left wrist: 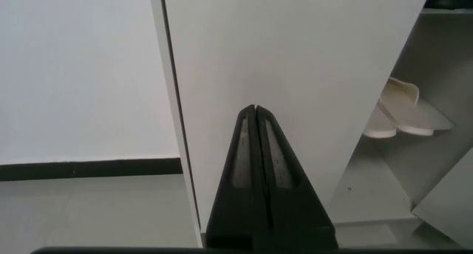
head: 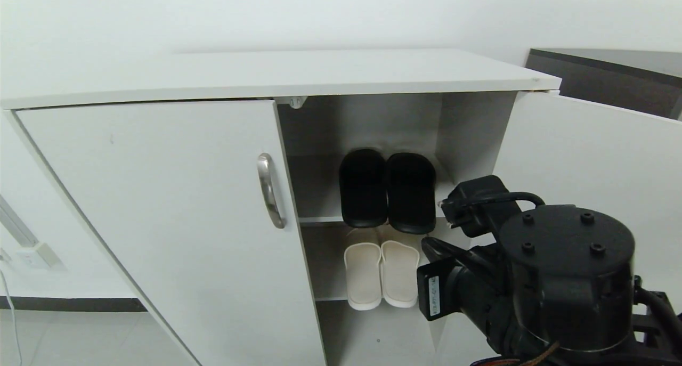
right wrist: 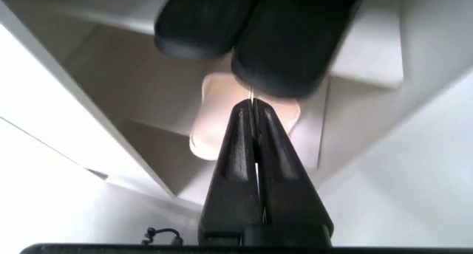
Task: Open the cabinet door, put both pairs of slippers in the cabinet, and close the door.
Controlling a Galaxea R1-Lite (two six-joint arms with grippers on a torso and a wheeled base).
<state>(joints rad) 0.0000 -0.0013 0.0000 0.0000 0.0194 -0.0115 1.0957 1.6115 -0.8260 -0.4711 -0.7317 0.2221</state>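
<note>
The white cabinet (head: 277, 73) has its left door (head: 160, 211) closed and its right door (head: 586, 153) swung open. A black pair of slippers (head: 387, 193) lies on the upper shelf, heels jutting over the edge. Below it, a cream pair of slippers (head: 381, 273) lies on the lower shelf. My right arm (head: 533, 270) hangs in front of the open half, just right of the cream pair. The right gripper (right wrist: 253, 104) is shut and empty, pointing at the black slippers (right wrist: 259, 25) and cream slippers (right wrist: 211, 117). The left gripper (left wrist: 256, 110) is shut and empty, close to the closed left door (left wrist: 295, 55).
A curved metal handle (head: 270, 190) sits at the left door's right edge. A white wall stands behind the cabinet, with a dark baseboard (head: 69, 303) and grey floor at lower left. A wall socket (head: 34, 255) is at far left. The cabinet's bottom compartment (head: 373, 334) is bare.
</note>
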